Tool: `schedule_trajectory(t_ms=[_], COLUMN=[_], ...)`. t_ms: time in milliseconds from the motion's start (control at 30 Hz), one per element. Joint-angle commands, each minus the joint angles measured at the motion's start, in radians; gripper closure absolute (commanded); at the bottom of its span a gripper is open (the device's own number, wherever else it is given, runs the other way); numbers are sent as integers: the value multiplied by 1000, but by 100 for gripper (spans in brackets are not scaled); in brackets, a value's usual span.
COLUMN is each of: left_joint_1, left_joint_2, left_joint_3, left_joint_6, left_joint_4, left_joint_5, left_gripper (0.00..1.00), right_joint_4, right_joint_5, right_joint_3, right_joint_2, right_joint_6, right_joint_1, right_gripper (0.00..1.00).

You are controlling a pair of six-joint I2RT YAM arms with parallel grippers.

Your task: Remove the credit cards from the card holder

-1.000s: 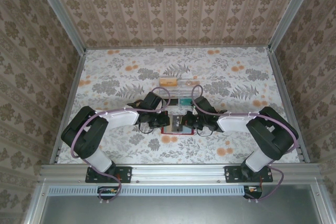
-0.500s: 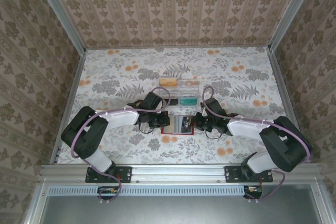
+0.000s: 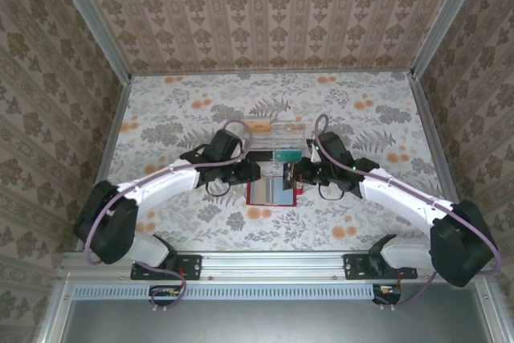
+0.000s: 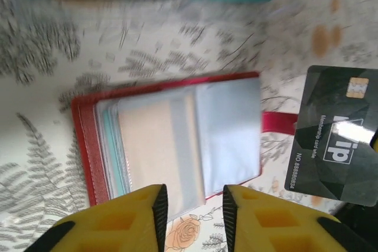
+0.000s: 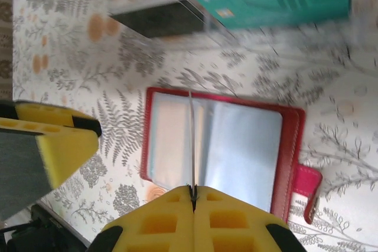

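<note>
The card holder (image 3: 271, 191) lies open and flat on the table (image 3: 177, 118), about midway between left and right, just on the near side of a clear tray (image 3: 277, 136). Its red cover faces down and its grey-blue sleeves face up, so the pockets can be reached from above.

The right claw (image 5: 192, 190) is pressed closed on 1 black card (image 4: 333, 140), which we see edge-on from the right wrist as a thin line rising from the pinched pads. The card is held clear of the holder, just to its right. We judge it is pinched by 1 edge so that it could slide out of its sleeve.

The left claw (image 4: 194, 193) hangs over the holder's left edge with its jaws apart and nothing clamped between them. In the left wrist view a tan area (image 4: 150, 146) with a darker stripe shows in the empty sleeves, so we judge that no card remains to be drawn. The open left claw has let go of the holder and is rising away.
</note>
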Motion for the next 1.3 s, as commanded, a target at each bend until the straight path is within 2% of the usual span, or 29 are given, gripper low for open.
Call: schedule_trajectory(t_ms=[0, 67, 167, 233, 500, 633, 867, 967, 1267], left_joint_1=[52, 94, 155, 195, 346, 394, 429, 433, 437], left_joint_2=[-97, -158, -239, -288, -431, -459, -491, -495, -504], left_joint_3=[33, 35, 34, 33, 21, 12, -6, -12, -16], left_joint_6=[17, 26, 42, 53, 92, 109, 127, 128, 135], left_joint_4=[-83, -114, -159, -183, -249, -281, -289, -289, -296], left_joint_5=[-22, -29, -40, -37, -22, -20, -9, -6, -11], left_gripper=[42, 26, 7, 0, 0, 0, 0, 0, 0], right_joint_4=[-180, -242, -306, -319, -403, -437, -448, -400, -339], right_joint_5=[41, 52, 54, 58, 154, 222, 305, 392, 438], right_joint_3=[134, 221, 347, 417, 638, 697, 744, 728, 737], right_joint_2=[7, 46, 108, 149, 354, 436, 541, 567, 630], right_joint_6=[-166, -253, -373, -457, -942, -1113, -1327, -1414, -1515], right_joint_1=[-3, 1, 12, 26, 127, 166, 213, 240, 250], right_gripper=[100, 100, 100, 100, 100, 100, 100, 100, 100])
